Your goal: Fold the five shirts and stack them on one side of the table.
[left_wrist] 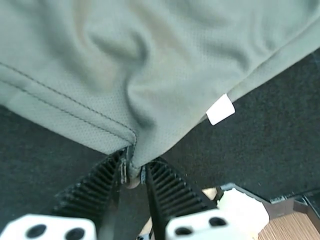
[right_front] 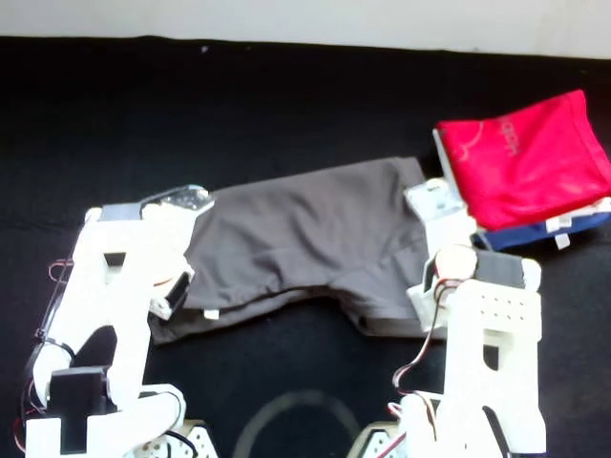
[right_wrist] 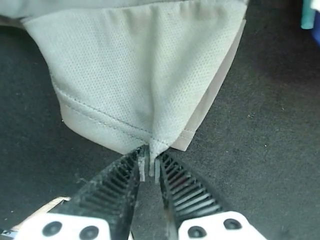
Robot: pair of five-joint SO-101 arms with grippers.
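— What has your left gripper got?

— My left gripper (left_wrist: 134,169) is clenched on a hemmed corner of the grey mesh-fabric shirt (left_wrist: 165,65). The cloth is pinched between the black ribbed fingers (left_wrist: 100,180) and fans out beyond the tips. A small white tag (left_wrist: 220,110) sticks out of the shirt's edge, a little to one side of the grip.

— And the right one?

— My right gripper (right_wrist: 150,161) is closed on the same shirt. It nips a stitched corner right at its fingertips, and the fabric widens away from them.

— Where does the shirt lie?

— It is spread out and rumpled on the black cloth-covered table (right_front: 143,114). It stretches between my two grippers, with one end held at each.

— Any others?

— There is a stack on the outer side of my right gripper, slightly farther out than its tips. A red folded shirt (right_front: 525,157) lies on top, and the edge of a dark blue folded shirt (right_front: 535,232) peeks out beneath it. The grey shirt's end on my right comes close to that stack. I cannot tell whether they touch.
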